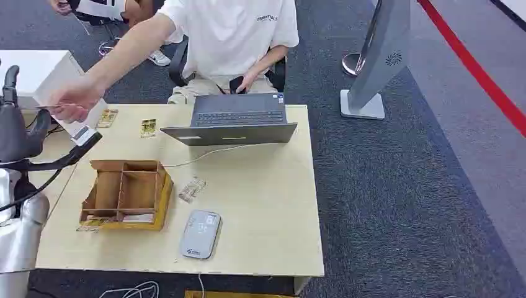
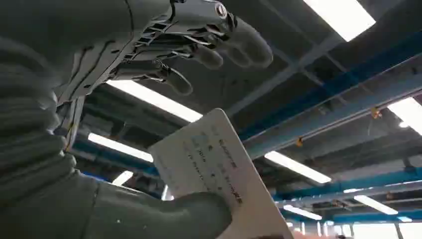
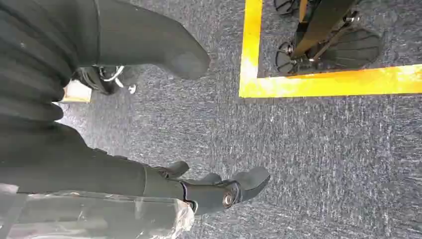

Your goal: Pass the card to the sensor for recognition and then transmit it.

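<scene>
We read the wooden bench [image 1: 260, 205] as a handover station: the person [image 1: 229, 37] seated behind the laptop [image 1: 236, 124] reaches across it, hand [image 1: 74, 102] closing on the card [image 2: 214, 169]. Our left hand [image 2: 149, 124] offers that card out past the bench's left edge, thumb under it, fingers [image 2: 199, 45] spread above, so it looks loosely propped for taking. The grey sensor [image 1: 200, 234] lies near the front edge, beside the divided box [image 1: 127, 192]. Our right hand [image 3: 199, 189] hangs over carpet, fingers loosely apart, holding nothing.

Matt wooden table [image 1: 260, 205], cardboard box [image 1: 127, 194]
</scene>
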